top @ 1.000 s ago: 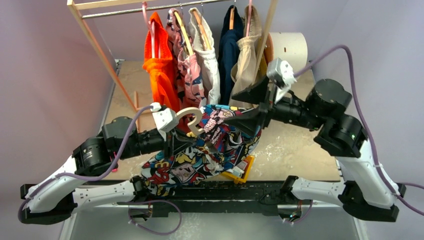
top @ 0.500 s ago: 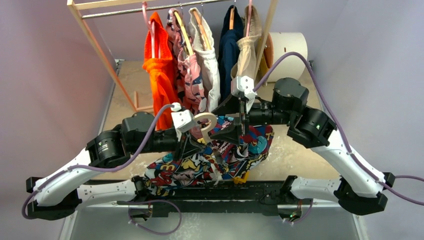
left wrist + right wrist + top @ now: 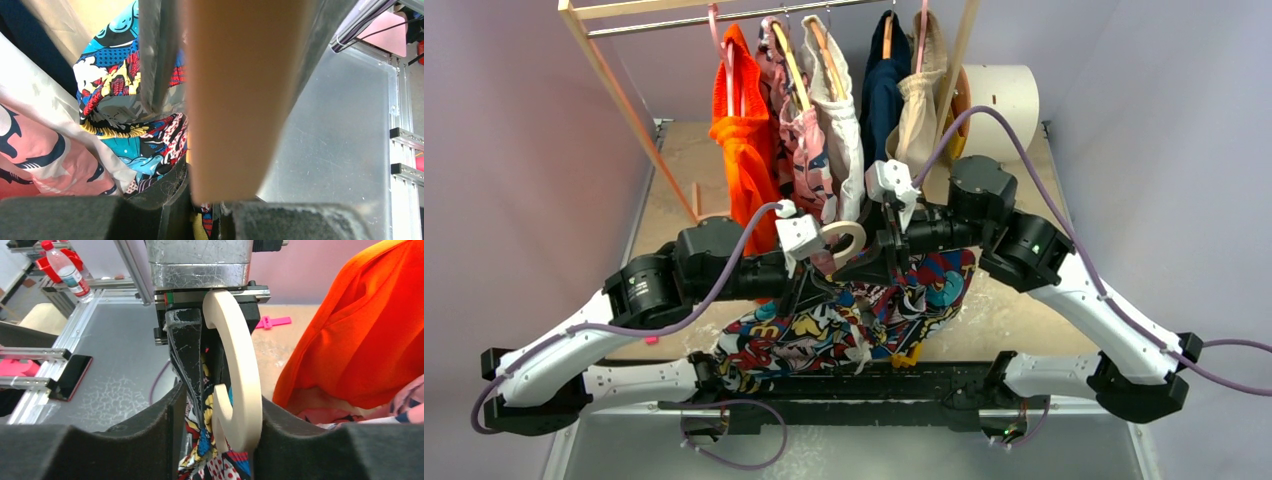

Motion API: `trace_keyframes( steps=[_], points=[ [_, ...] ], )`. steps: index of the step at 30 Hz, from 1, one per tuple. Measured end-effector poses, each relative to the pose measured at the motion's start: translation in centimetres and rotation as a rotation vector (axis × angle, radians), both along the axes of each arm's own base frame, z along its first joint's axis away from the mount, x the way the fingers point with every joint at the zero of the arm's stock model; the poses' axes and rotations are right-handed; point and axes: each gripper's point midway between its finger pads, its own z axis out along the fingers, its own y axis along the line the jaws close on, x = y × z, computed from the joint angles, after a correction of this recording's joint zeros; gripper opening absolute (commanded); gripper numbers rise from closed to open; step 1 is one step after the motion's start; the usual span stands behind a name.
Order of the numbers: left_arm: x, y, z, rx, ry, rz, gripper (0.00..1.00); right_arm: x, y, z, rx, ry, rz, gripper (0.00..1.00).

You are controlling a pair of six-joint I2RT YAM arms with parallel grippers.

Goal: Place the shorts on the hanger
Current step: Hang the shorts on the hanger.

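Above the worktop (image 3: 1024, 290), shorts (image 3: 824, 330) mid-hang.
They sag between both arms; left tool (image 3: 809, 280) clamps the hanger (image 3: 849, 237) (neck pinched), right tool (image 3: 892, 262) straddles hook and cloth, grip unclear. Crossbar hidden; draping likely unfinished.

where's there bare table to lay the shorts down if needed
Bare table shows at the right, between the shorts and the right arm. A narrower strip lies back left, between the rack post and the orange garment. The middle is crowded: the left gripper, the right gripper, the hanger and shorts bunch together.
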Motion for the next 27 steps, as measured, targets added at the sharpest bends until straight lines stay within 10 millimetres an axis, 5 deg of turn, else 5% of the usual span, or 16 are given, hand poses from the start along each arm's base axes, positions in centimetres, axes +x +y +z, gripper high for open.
trace_keyframes(
  steps=[4,12,21,27],
  points=[
    [0.1,-0.1,0.0,0.008,-0.001,-0.001,0.06,-0.2,0.9,-0.6,-0.012,0.010,0.020,0.00],
    [0.6,1.4,0.9,0.012,-0.024,0.062,0.45,0.3,-0.1,-0.1,0.012,0.000,-0.070,0.00],
    [1.0,7.8,6.7,-0.180,-0.144,0.249,0.50,0.8,-4.1,4.2,0.160,-0.024,-0.269,0.00],
    [1.2,11.0,10.9,-0.319,-0.204,0.339,0.63,1.5,-4.8,5.3,0.200,-0.022,-0.332,0.00]
  ],
)
